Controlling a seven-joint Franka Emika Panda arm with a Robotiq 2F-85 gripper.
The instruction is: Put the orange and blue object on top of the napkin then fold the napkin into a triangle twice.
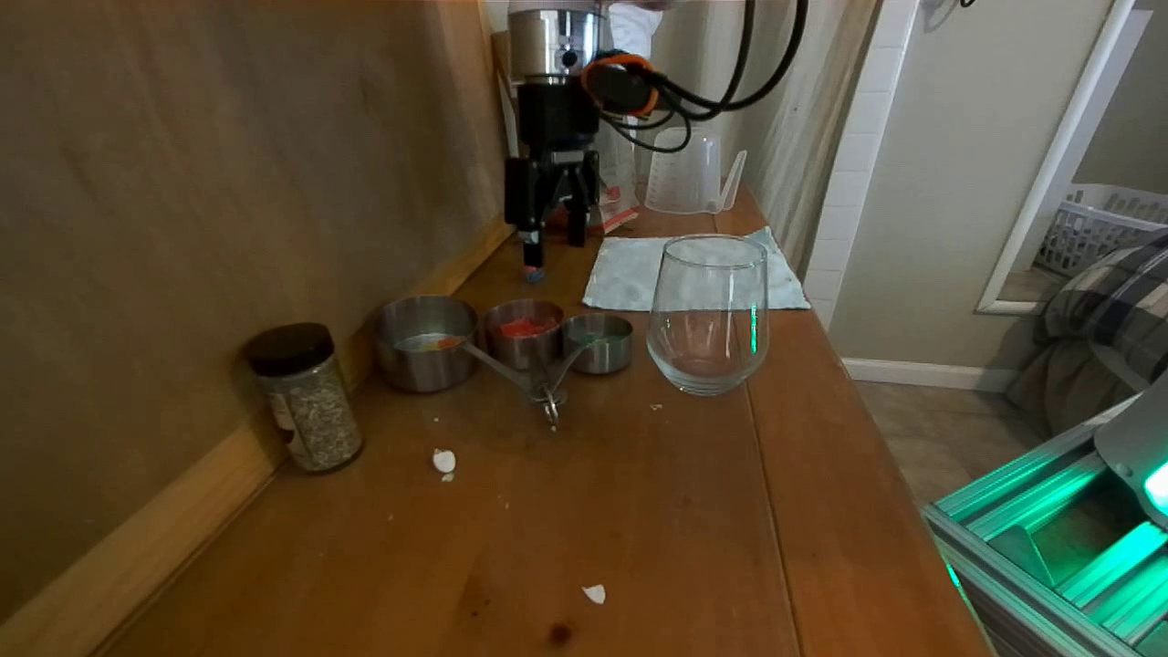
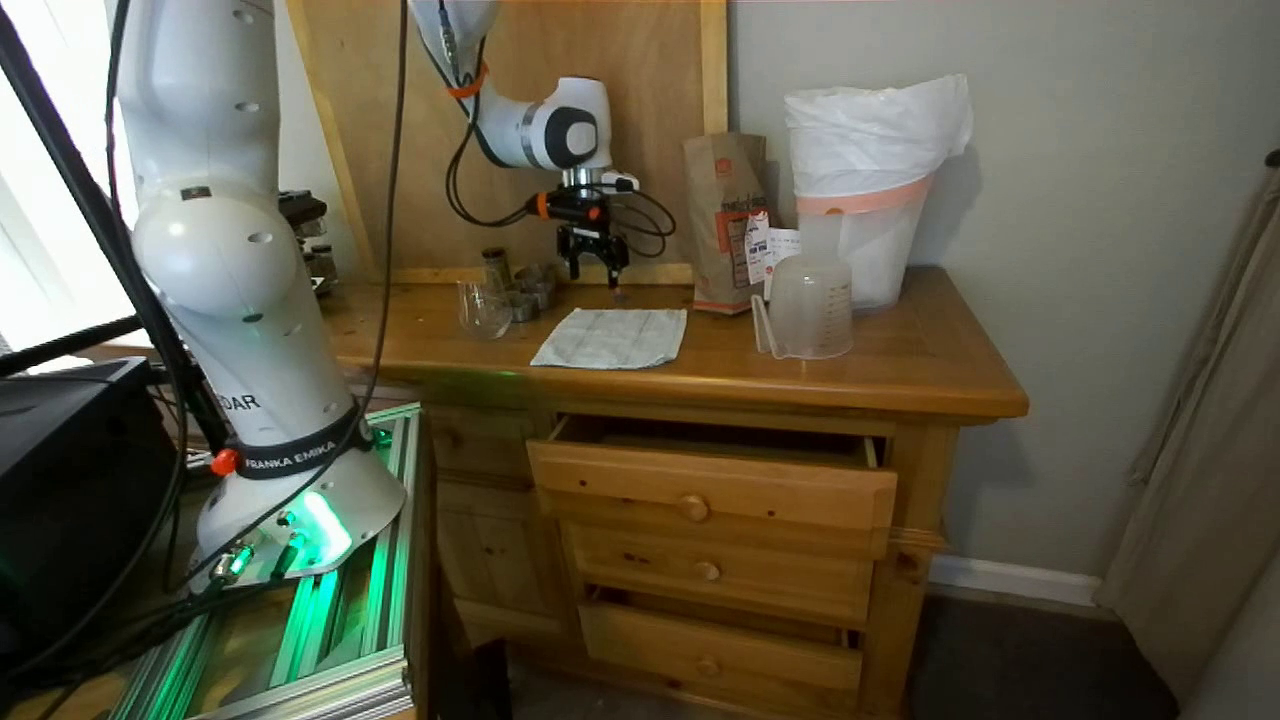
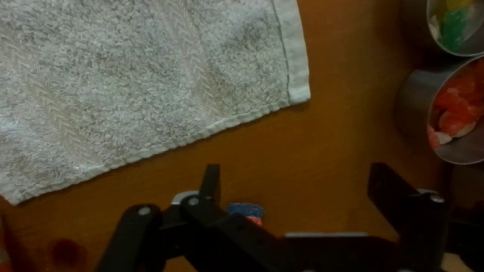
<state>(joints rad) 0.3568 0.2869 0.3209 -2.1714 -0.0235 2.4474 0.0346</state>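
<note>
Napkin (image 3: 143, 83) lies nr blue/red obj (image 3: 245, 209), tool (image 3: 295, 173) spread wide.

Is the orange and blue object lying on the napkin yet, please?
No, the wrist view shows a strip of wooden tabletop between the orange and blue object and the napkin.

"FRANKA EMIKA" on black band (image 2: 297, 456); "DAR" on white arm (image 2: 235, 290) above; lettering on paper bag (image 2: 706, 230) illegible.

Parted fingers (image 2: 615, 266) hang above the wooden dresser (image 2: 915, 345), near the flat napkin (image 2: 612, 340).
</note>
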